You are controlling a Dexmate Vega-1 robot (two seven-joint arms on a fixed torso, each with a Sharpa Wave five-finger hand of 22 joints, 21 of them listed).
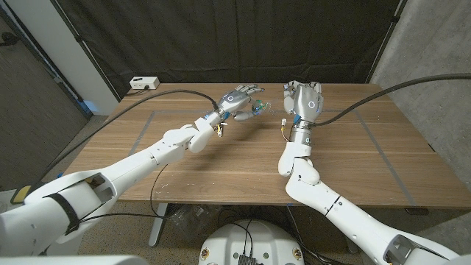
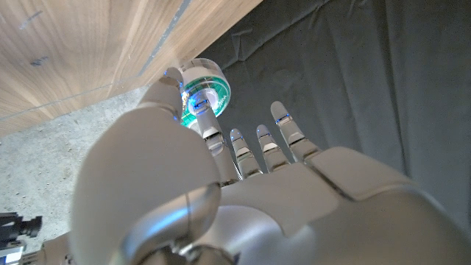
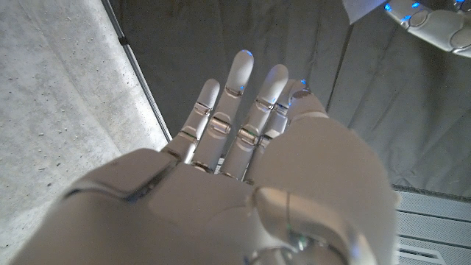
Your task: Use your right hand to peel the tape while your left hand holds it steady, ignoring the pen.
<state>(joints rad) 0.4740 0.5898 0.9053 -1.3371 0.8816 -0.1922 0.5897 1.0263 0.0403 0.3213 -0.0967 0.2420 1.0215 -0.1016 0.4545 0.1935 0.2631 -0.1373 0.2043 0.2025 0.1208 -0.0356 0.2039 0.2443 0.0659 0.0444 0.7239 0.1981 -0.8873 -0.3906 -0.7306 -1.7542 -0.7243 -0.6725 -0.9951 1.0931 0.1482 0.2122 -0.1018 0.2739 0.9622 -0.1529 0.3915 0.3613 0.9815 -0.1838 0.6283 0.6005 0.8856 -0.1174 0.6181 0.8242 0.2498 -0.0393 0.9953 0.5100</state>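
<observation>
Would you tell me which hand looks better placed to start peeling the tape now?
The right hand, probably. It is raised beside the tape roll with fingers curled in and nothing in them, while the left hand already pinches the roll above the table, so it is occupied.

I see a wooden table (image 1: pixel 221 165), plank grain running crosswise, faint grey tape lines (image 1: pixel 140 131) marking a rectangle on its top, a small white box (image 1: pixel 143 83) at its far left corner, dark curtain behind
</observation>
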